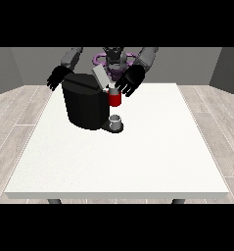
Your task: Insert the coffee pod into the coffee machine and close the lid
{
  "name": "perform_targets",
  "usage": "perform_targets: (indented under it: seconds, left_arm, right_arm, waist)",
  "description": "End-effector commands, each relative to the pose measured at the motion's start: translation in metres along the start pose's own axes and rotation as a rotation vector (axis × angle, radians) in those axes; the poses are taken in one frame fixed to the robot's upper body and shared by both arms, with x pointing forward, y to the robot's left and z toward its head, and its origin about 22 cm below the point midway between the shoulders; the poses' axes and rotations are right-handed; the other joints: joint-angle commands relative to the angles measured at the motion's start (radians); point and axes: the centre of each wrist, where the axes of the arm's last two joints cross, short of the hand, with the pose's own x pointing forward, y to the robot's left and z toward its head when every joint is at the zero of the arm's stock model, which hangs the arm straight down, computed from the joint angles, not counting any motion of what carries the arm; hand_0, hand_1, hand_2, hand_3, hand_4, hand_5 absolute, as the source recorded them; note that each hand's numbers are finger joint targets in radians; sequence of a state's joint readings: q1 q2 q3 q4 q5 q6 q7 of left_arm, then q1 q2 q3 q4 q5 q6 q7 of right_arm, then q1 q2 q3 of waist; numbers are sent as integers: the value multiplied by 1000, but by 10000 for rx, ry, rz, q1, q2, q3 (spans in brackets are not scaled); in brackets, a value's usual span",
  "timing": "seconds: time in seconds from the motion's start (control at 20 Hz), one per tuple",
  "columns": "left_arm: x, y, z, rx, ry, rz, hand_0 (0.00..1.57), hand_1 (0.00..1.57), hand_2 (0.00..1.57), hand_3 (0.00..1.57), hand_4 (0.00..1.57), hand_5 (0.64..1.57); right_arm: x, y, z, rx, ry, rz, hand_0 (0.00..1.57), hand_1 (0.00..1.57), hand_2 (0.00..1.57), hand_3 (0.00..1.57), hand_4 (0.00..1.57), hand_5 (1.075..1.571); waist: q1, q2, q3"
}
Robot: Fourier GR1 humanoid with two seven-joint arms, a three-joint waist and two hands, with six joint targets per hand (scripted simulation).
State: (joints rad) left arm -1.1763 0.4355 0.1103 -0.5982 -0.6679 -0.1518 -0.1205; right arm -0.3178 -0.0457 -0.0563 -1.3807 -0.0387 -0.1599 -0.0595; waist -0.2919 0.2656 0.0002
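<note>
The black coffee machine (84, 105) stands on the white table (138, 157), left of centre and towards the far side. Its grey lid (100, 76) is raised and tilted. A red thing at the machine (114, 100) sits at its front right. A grey thing (116, 120) rests on the machine's low base, under the red thing. The hand at the view's right (128, 81) hovers just above and right of the red thing, fingers spread and pointing down. The hand at the view's left (58, 77) hangs by the machine's upper left corner, fingers spread and holding nothing.
The table's near edge (118, 195) runs across the bottom of the view. The robot's torso (113, 61) stands behind the machine at the table's far edge. Wooden floor surrounds the table.
</note>
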Motion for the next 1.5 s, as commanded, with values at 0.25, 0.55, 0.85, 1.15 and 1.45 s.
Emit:
perform_targets:
  seconds: [0.25, 0.55, 0.85, 1.15, 1.45]
  left_arm:
    - [-7, 3, 4, -29, -314, -205, 1050, 1050, 1119, 962, 364, 1571]
    - [-6, 13, 5, -663, -680, -961, 567, 567, 810, 640, 235, 1571]
    - [-1, 8, 2, -722, -585, -1457, 0, 0, 0, 0, 0, 1571]
    - [-10, -15, 5, -1389, -289, -1050, 0, 0, 0, 0, 0, 1571]
    - [-10, 0, 7, -1133, -412, -958, 0, 0, 0, 0, 0, 1571]
  right_arm:
    - [-3, -4, -1, -385, -12, -207, 0, 0, 0, 0, 477, 1571]
    - [-15, -6, 5, -461, -41, 89, 0, 0, 0, 0, 465, 1571]
    - [4, 13, -7, -186, -161, 63, 0, 0, 0, 0, 375, 1571]
    - [-9, -1, 3, -350, 588, 189, 0, 0, 0, 0, 387, 1571]
    - [-10, -18, -3, -707, 472, -130, 0, 0, 0, 0, 363, 1571]
  waist:
    - [297, 1, 0]
    - [397, 76, 3]
    - [260, 201, -1]
    - [398, -601, -2]
    - [649, -687, 0]
